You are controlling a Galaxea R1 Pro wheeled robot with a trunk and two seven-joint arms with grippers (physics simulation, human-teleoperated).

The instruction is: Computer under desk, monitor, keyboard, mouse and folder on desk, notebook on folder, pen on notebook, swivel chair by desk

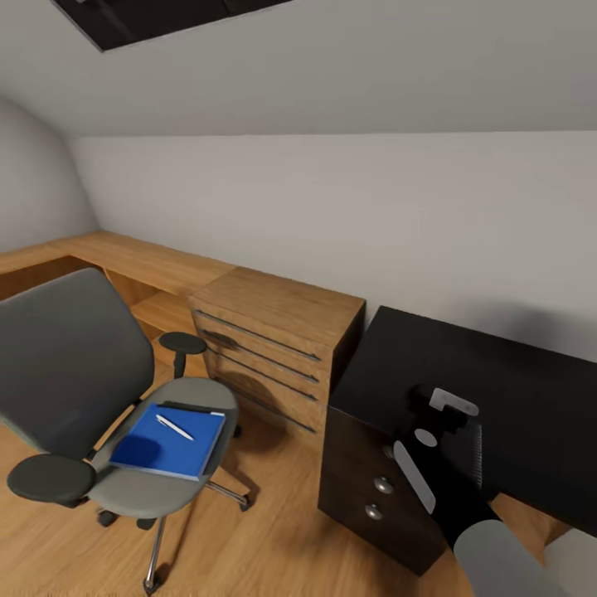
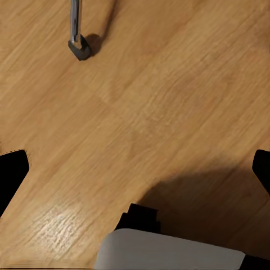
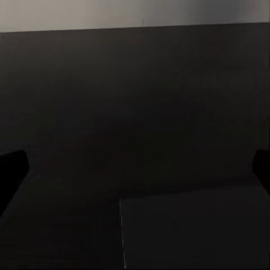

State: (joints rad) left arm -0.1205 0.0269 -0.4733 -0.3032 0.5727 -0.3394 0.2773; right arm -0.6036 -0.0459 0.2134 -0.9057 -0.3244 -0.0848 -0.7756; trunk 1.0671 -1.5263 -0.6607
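Note:
The grey swivel chair (image 1: 79, 373) stands on the wooden floor at the left, apart from the black desk (image 1: 497, 373) at the right. On its seat lies a flat blue folder or notebook (image 1: 170, 441), a dark edge showing under its far side, with a silver pen (image 1: 174, 427) on top. My right gripper (image 1: 444, 414) hovers low over the desk's front left part; its fingertips (image 3: 11, 174) stand wide apart, open, over the dark top. A dark flat slab (image 3: 191, 230) lies under it; what it is I cannot tell. My left gripper (image 2: 135, 169) is open above bare floor.
A wooden drawer unit (image 1: 274, 332) and a long wooden counter (image 1: 124, 257) run along the white wall behind the chair. The black desk has a drawer column (image 1: 373, 489) with round knobs. A chair caster (image 2: 80, 48) rests on the floor near my left gripper.

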